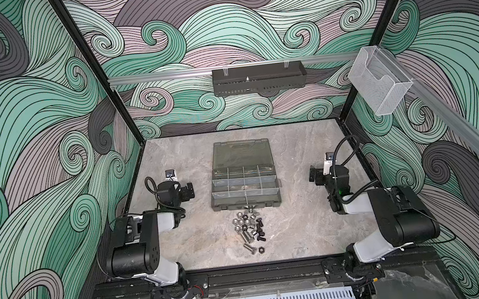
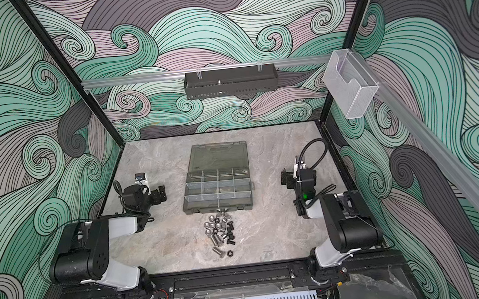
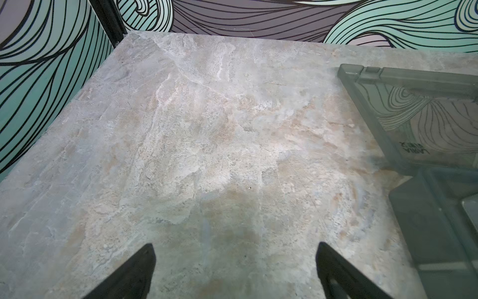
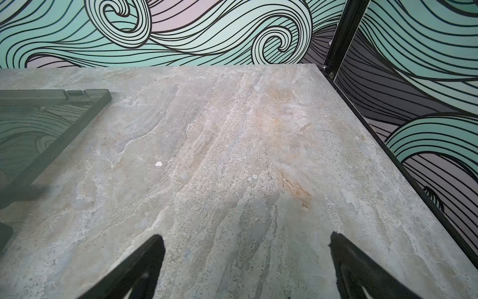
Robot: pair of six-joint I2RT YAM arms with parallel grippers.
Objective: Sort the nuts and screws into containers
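**Sorting yet to begin**
Screws [image 1: 248, 246] and nuts [image 1: 236, 221] lay heaped at the case's [image 1: 241, 153] six o'clock; left gripper [image 3: 235, 248] and right gripper [image 4: 247, 236] stood wide open, empty.

We saw the right gripper [image 4: 245, 236] poised over the grey marbled table [image 4: 232, 129], its two black fingers [image 4: 144, 264] spread wide with only bare stone between them. Off to one side lay a corner of the smoky-grey case lid [image 4: 64, 139], flat on the table, its glossy panel mirroring the wall's lines. A small white speck [image 4: 158, 163] sat on the stone near it. Beyond the table's far edge rose the swirl-patterned wall [image 4: 181, 31] and a black corner post [image 4: 341, 31].
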